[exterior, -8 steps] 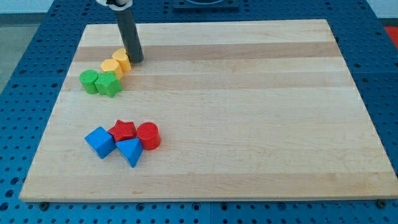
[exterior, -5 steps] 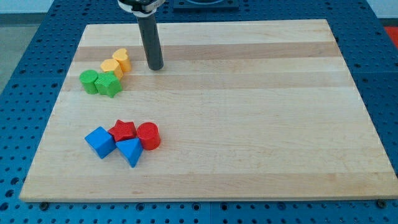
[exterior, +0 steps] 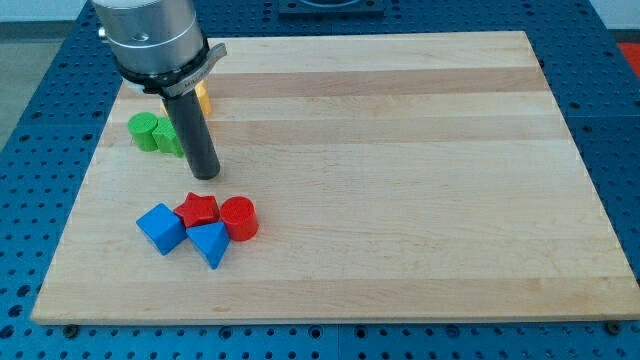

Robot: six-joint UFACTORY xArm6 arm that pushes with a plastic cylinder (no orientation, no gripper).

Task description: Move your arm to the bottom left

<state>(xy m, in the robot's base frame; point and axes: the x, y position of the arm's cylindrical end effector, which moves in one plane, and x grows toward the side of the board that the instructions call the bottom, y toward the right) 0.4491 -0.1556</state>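
My tip (exterior: 205, 174) rests on the wooden board (exterior: 400, 180), left of centre. It stands just above the red star block (exterior: 198, 209) and just right of the green blocks (exterior: 150, 132). Below it sit a red cylinder (exterior: 239, 217), a blue cube (exterior: 160, 227) and a blue triangular block (exterior: 210, 243) in a tight cluster. My rod and arm housing hide part of the green blocks and most of the yellow blocks (exterior: 202, 97), of which only a sliver shows.
The board lies on a blue perforated table (exterior: 40, 150). Its left edge runs close to the green blocks and the blue cube.
My tip has moved from the upper board, beside the yellow blocks, down and to the left. It now stands between the green blocks and the red star. No block has moved.
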